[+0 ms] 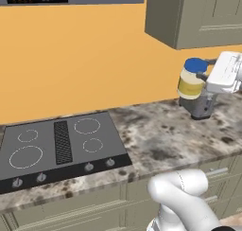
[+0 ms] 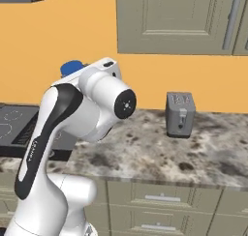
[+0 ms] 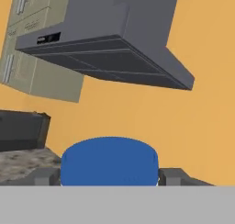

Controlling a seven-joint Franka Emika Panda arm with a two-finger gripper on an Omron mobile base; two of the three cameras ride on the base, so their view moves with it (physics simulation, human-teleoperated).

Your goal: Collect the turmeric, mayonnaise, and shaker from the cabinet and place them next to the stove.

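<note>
My gripper (image 1: pixel 202 73) is shut on the mayonnaise (image 1: pixel 191 82), a pale yellow jar with a blue lid, and holds it in the air above the counter, right of the stove (image 1: pixel 56 147). In the hand view the blue lid (image 3: pixel 109 161) sits between my two finger tips. From the right base view the lid (image 2: pixel 71 66) peeks out behind my arm, with the stove's edge (image 2: pixel 14 126) at the left. The stove is a flat dark cooktop with white ring burners and a central vent grille. The turmeric and the shaker are out of view.
A steel toaster (image 1: pixel 202 108) (image 2: pixel 180 114) stands on the speckled counter (image 1: pixel 160 140) to the right of the held jar. A grey-beige wall cabinet (image 1: pixel 194 14) hangs above it. A grey range hood (image 3: pixel 114 48) hangs over the stove. Drawers run below the counter's front edge.
</note>
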